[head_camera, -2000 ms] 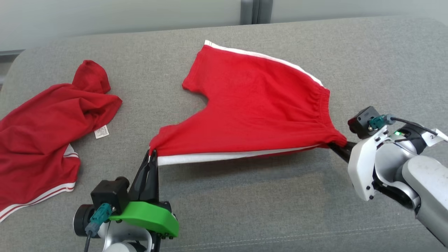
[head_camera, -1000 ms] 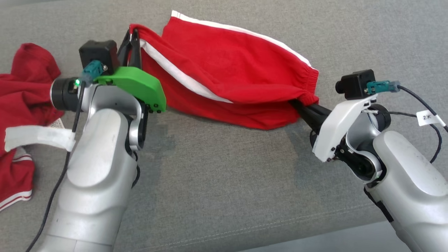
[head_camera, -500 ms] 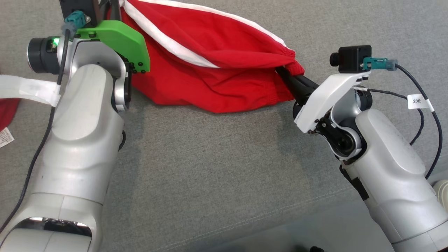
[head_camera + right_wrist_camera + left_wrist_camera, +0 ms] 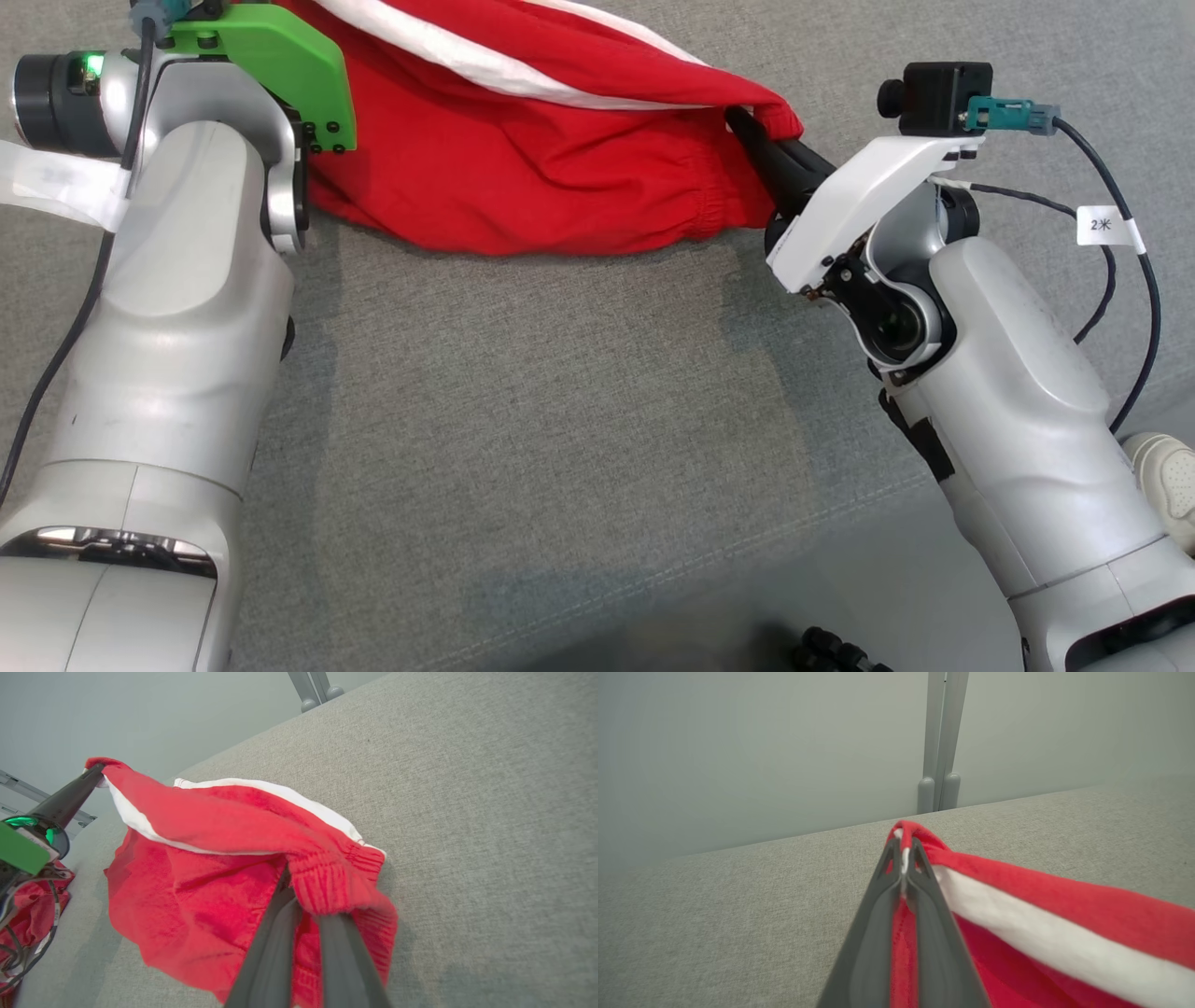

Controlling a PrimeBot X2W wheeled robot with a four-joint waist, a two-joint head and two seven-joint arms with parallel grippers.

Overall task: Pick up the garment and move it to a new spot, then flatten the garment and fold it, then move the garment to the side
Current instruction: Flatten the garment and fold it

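Left wrist view: left tool (image 4: 903,847) clamped on striped corner of soft, light red cotton shorts with white side stripe (image 4: 1017,884). Right tool (image 4: 301,896) pinches elastic waistband. Cloth sags between tools. Likely best gripped at seams.

You have a big gray cushion (image 4: 560,420) here. The bottom of the red shorts (image 4: 523,177) rests on it. Another red cloth (image 4: 28,910) lies off to the left.

A grey fabric-covered bench (image 4: 714,928) spreads beneath the left claw (image 4: 904,845). Beyond its tips stands a plain pale grey-green wall (image 4: 738,742), with a grey upright post (image 4: 941,742) just right of them.
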